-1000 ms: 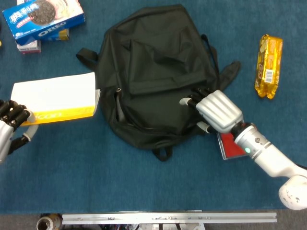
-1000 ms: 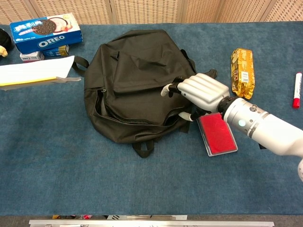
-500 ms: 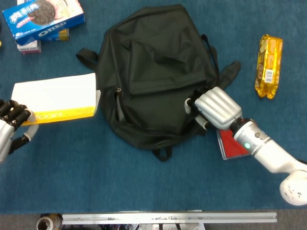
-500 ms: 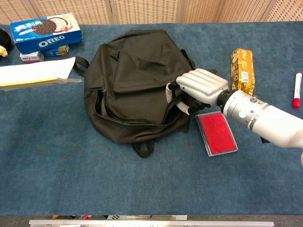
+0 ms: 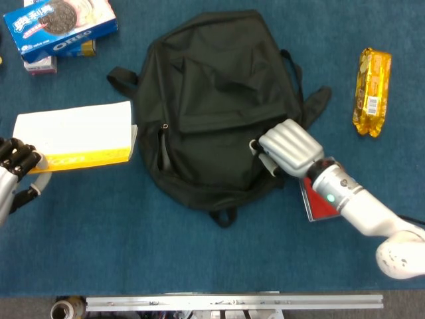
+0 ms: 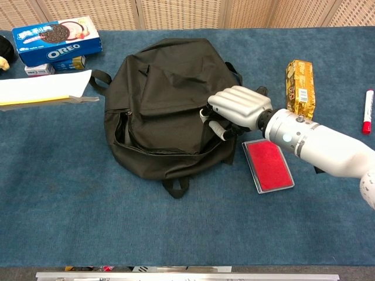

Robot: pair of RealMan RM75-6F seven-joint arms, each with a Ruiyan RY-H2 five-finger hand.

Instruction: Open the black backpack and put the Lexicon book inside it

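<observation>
We see the black backpack (image 5: pixel 216 106) lying flat in the middle of the blue worktop (image 5: pixel 199 252), with its front face up and its main zipper already parted along the 9 o'clock side, where a dark gap shows. Our right hand (image 5: pixel 287 147) rests on the backpack at its 4 o'clock edge, the fingers curled down into the fabric; it seems to grip or pin the cloth there, probably to keep the bag steady or to lift the flap, but we cannot tell if any fabric is really caught inside the fingers. Our left hand (image 5: pixel 14 166), at the 9 o'clock border of the head view, holds the Lexicon book (image 5: pixel 76 136) by its left end, so the book waits just beside the open side of the bag, close to the gap but not inside. We judge that the opening is still being made and the insertion is not yet begun. A red flat case (image 6: pixel 268 165) lies near the right wrist, a yellow snack pack (image 5: pixel 372 92) at 2 o'clock, and an Oreo box (image 5: pixel 60 25) at 10 o'clock.
</observation>
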